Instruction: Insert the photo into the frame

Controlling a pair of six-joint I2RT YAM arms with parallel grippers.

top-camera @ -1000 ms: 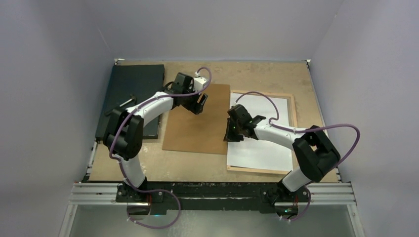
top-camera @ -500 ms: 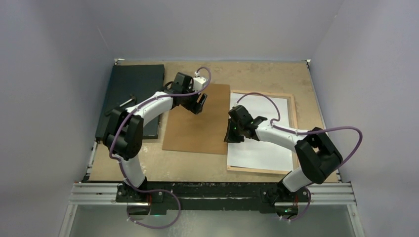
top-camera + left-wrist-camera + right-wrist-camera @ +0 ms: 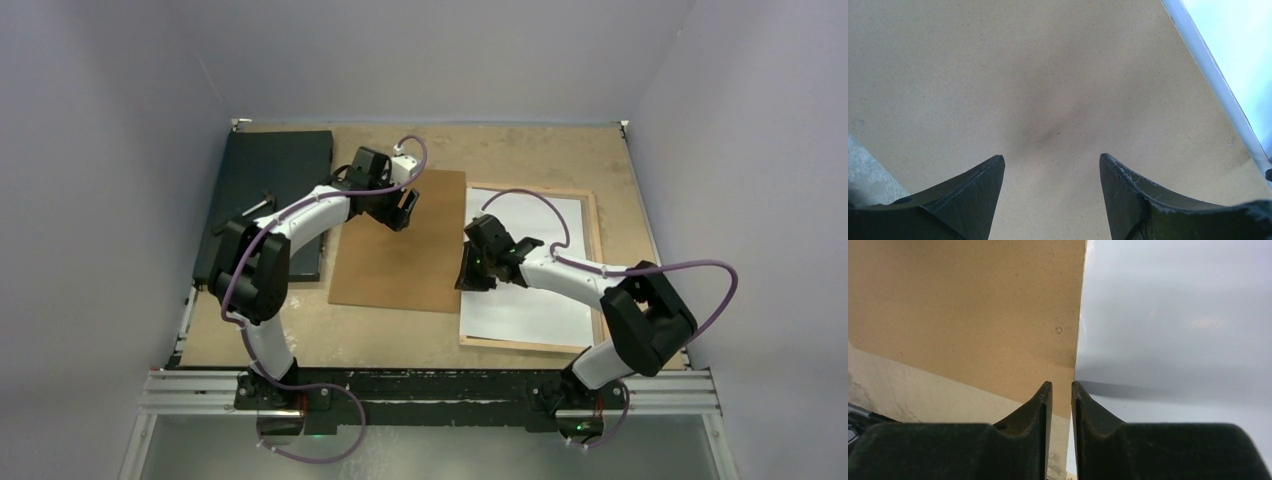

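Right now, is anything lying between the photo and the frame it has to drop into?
Nothing visible. The photo lies white side up over the frame, whose far, right and near rails show around it. The left rail does not show; the right hand sits at that edge.

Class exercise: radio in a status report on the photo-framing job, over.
Left tool open, above brown backing panel. Right tool, jaws a slit, at left edge of photo, grip unclear. Photo white-side up on frame, covering left rail.

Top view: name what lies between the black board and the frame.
The brown backing panel lies flat on the table between the black board and the frame, as the top view shows. The left gripper hangs over its far end.
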